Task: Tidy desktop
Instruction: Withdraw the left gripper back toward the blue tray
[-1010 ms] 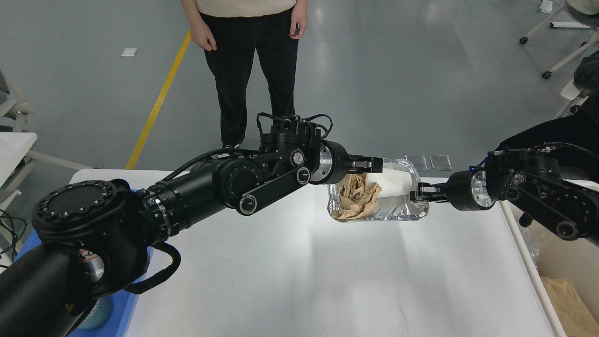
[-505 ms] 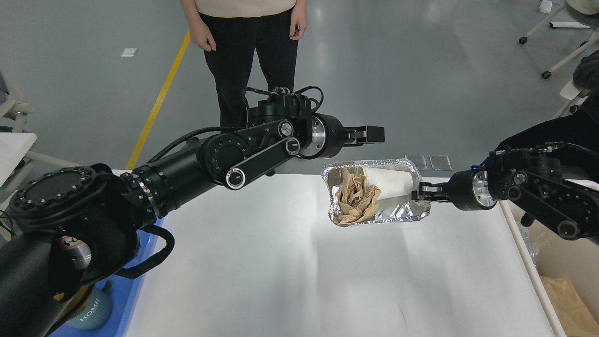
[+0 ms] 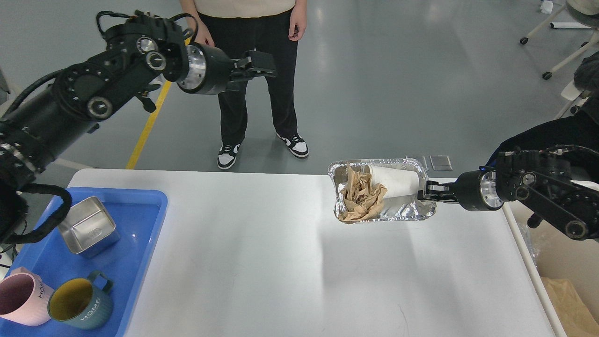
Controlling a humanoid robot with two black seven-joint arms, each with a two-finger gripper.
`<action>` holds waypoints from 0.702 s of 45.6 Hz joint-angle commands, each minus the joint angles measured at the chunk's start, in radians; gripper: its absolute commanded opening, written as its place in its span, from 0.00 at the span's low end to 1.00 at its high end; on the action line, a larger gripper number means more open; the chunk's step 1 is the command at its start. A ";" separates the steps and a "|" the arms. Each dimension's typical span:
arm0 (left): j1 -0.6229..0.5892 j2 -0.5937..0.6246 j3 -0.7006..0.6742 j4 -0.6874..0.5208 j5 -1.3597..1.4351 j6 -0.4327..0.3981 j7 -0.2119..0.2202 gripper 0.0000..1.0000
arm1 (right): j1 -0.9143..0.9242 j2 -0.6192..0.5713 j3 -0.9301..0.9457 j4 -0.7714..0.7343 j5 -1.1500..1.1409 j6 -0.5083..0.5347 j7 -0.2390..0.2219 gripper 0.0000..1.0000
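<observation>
Right hand (image 3: 427, 192) clenched on foil tray (image 3: 381, 216) rim, raised over far right of table (image 3: 290, 262). Left hand (image 3: 262, 63) high, empty, state unclear. One-edge grip risked tilt, spilling paper cup (image 3: 395, 183), crumpled paper (image 3: 360, 199).

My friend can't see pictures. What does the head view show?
The right gripper holds a crinkled silver foil tray, containing crumpled brown paper and a white paper cup, above the large white desktop. The left gripper is raised, empty.

White desktop (image 3: 290, 262); blue tray (image 3: 135, 243); silver foil pan (image 3: 412, 213); brown crumpled paper (image 3: 361, 199); pink mug (image 3: 21, 299); teal mug (image 3: 82, 306).
</observation>
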 commanded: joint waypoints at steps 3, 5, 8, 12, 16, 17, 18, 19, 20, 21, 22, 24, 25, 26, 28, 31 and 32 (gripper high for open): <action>0.072 0.146 -0.001 0.004 0.002 -0.016 -0.072 0.97 | -0.002 -0.010 0.000 0.002 0.015 0.002 0.000 0.00; 0.098 0.169 -0.004 0.016 0.000 -0.008 -0.110 0.97 | -0.002 -0.011 0.000 0.003 0.015 0.002 0.000 0.00; 0.133 0.187 -0.004 0.040 -0.006 0.027 -0.211 0.97 | -0.002 -0.011 0.000 0.003 0.015 0.000 0.000 0.00; 0.218 0.183 -0.023 0.177 -0.071 0.116 -0.386 0.97 | -0.002 -0.011 0.000 0.005 0.015 0.000 0.000 0.00; 0.276 0.149 -0.033 0.309 -0.232 0.135 -0.515 0.97 | -0.002 -0.013 0.000 0.006 0.016 -0.001 0.000 0.00; 0.285 0.134 -0.033 0.333 -0.283 0.130 -0.526 0.97 | -0.002 -0.013 0.000 0.006 0.016 -0.001 0.000 0.00; 0.287 0.114 -0.033 0.358 -0.340 0.121 -0.527 0.97 | -0.003 -0.013 0.000 0.006 0.016 -0.001 0.000 0.00; 0.293 0.092 -0.032 0.382 -0.396 0.109 -0.524 0.97 | -0.003 -0.013 0.000 0.005 0.016 -0.001 0.000 0.00; 0.305 0.071 -0.026 0.405 -0.452 0.096 -0.523 0.97 | -0.003 -0.013 0.001 0.003 0.016 -0.001 0.000 0.00; 0.323 0.048 -0.024 0.430 -0.508 0.083 -0.520 0.97 | -0.003 -0.013 0.006 0.003 0.016 -0.001 0.000 0.00; 0.342 0.026 -0.027 0.455 -0.559 0.069 -0.515 0.97 | -0.005 -0.013 0.008 0.003 0.016 -0.001 0.000 0.00; 0.368 -0.014 -0.033 0.498 -0.665 0.038 -0.495 0.97 | -0.008 -0.016 0.014 0.005 0.016 -0.001 0.000 0.00; 0.374 -0.034 -0.038 0.514 -0.718 0.024 -0.483 0.97 | -0.008 -0.019 0.015 0.003 0.016 -0.001 0.000 0.00; 0.380 -0.050 -0.044 0.528 -0.771 0.009 -0.468 0.97 | -0.008 -0.022 0.015 0.003 0.016 -0.001 0.000 0.00; 0.386 -0.083 -0.065 0.551 -0.869 -0.016 -0.439 0.97 | -0.010 -0.025 0.023 0.003 0.018 -0.001 0.001 0.00; 0.426 -0.121 -0.108 0.561 -0.979 -0.066 -0.405 0.97 | -0.017 -0.027 0.029 0.000 0.022 -0.001 0.001 0.00; 0.445 -0.138 -0.128 0.565 -1.000 -0.080 -0.394 0.97 | -0.022 -0.028 0.029 0.002 0.025 -0.003 0.000 0.00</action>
